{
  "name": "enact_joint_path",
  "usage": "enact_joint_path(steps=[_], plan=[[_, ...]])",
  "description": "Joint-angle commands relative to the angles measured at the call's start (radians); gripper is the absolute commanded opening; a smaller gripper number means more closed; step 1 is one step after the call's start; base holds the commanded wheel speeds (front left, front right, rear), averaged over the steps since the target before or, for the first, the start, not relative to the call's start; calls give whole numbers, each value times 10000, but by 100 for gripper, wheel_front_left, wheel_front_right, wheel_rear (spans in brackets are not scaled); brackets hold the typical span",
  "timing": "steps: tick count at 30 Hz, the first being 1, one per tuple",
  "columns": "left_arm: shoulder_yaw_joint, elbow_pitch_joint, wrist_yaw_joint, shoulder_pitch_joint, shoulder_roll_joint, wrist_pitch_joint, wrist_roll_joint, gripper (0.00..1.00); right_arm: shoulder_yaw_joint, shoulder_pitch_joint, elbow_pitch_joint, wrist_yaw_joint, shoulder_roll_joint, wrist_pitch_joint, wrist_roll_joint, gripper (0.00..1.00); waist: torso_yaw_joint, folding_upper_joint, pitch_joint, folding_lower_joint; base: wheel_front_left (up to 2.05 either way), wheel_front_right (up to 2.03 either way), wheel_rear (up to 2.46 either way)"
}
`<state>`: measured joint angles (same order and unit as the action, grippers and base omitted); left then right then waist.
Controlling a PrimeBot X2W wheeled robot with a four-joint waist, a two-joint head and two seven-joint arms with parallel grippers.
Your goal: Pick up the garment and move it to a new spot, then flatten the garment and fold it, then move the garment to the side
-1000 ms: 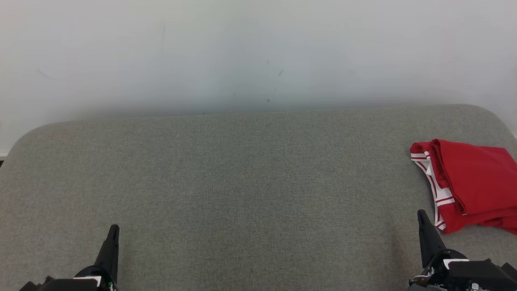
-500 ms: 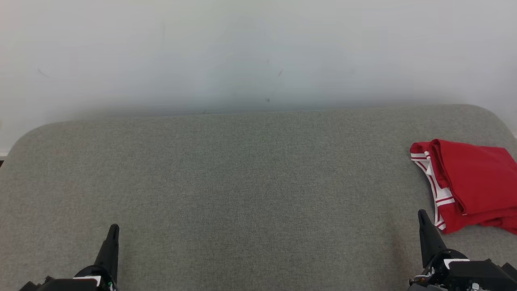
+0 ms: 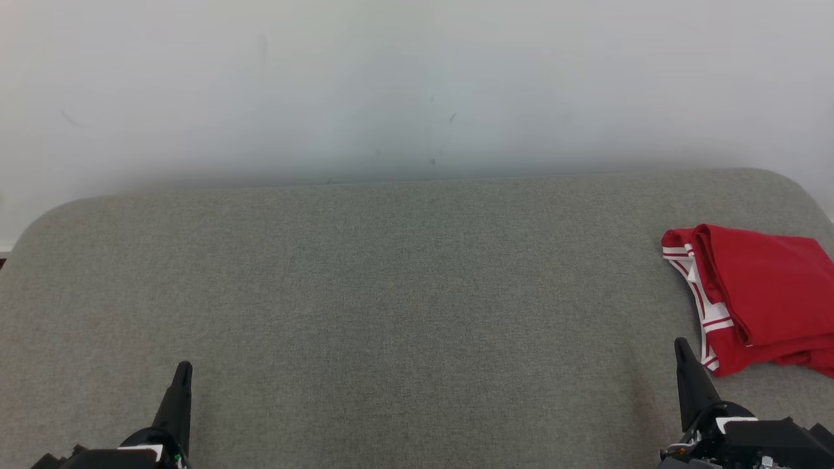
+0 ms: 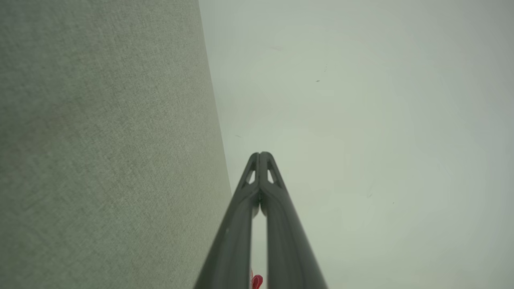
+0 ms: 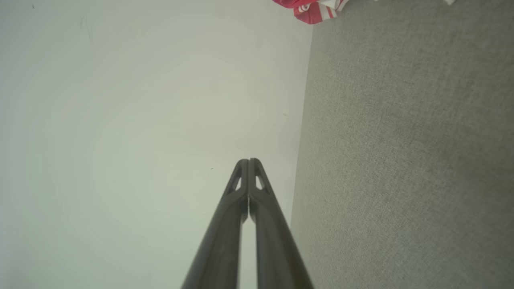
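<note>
Nothing has been moved since the earlier frames. The left fingers point(image 3: 177, 404) and right fingers point(image 3: 692, 384) are pressed together, empty. The folded red garment point(image 3: 762, 296) is laid on the grey tabletop point(image 3: 417, 293), just right of the right fingers.

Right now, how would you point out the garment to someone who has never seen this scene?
Start at the wide grey fabric surface below the pale wall. Follow it to its right edge, just past the tip of the right tool, where the garment lies folded. It is bright red with white striped trim on its left side.
</note>
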<state>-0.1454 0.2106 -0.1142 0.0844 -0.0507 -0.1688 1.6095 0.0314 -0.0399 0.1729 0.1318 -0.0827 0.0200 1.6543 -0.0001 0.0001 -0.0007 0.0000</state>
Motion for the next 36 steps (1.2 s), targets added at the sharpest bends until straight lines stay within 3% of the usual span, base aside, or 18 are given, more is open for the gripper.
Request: enact_joint_path(steps=[1,36], plan=[[-35,0,-26,107,17,-21,46,0,-6,-21,1,-21,-58,-12,102,0,0,-1,0,0,0,0,0],[-36,0,-26,106,19,-24,44,0,-46,-17,-6,-21,-94,-50,121,0,0,-1,0,0,0,0,0]])
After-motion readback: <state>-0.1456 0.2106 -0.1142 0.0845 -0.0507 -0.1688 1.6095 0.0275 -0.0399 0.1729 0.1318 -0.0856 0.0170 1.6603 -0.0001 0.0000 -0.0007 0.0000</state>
